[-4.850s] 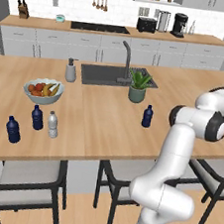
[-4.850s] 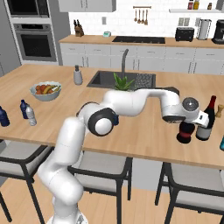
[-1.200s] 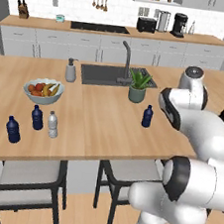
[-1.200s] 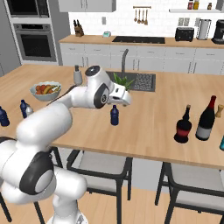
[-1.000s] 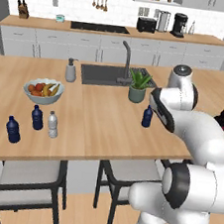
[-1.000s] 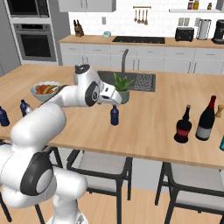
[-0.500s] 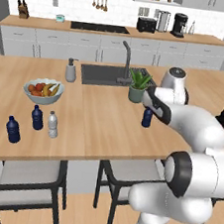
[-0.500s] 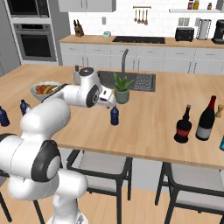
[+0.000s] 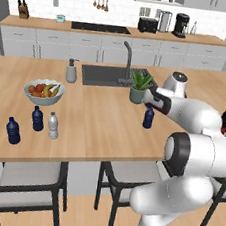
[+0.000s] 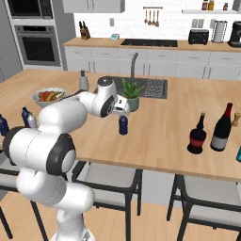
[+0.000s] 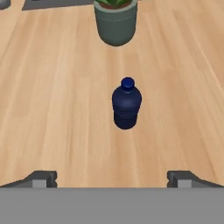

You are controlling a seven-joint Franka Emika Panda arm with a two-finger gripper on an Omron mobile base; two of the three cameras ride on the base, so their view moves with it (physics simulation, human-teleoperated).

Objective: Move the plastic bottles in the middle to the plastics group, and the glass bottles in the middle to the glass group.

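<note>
A small dark blue plastic bottle (image 11: 126, 109) with a blue cap stands upright mid-counter (image 9: 98, 128), just in front of a potted plant (image 11: 116, 24). My gripper (image 11: 111, 179) hovers above and slightly behind it, open, with nothing between its fingertips (image 11: 41, 178). The same blue bottle (image 9: 148, 117) (image 10: 123, 125) stands ahead of the gripper (image 9: 150, 105) (image 10: 123, 112). At the far left a clear bottle (image 9: 53, 126) stands beside two blue ones (image 9: 37, 118) (image 9: 13, 130). At the right, the squat red-banded bottle (image 10: 197, 135) stands next to the tall dark bottle (image 10: 221, 128).
A fruit bowl (image 9: 43, 90), a grey soap dispenser (image 9: 71, 72) and the sink (image 9: 115, 75) with its faucet lie behind the working area. A small pepper grinder (image 10: 236, 118) stands by the tall bottle. Stools are tucked under the counter's near edge.
The arm has swung from the right-hand bottles across to the middle and lowered its hand towards the blue bottle. The gripper has stayed open. No bottle moved in the last second.
</note>
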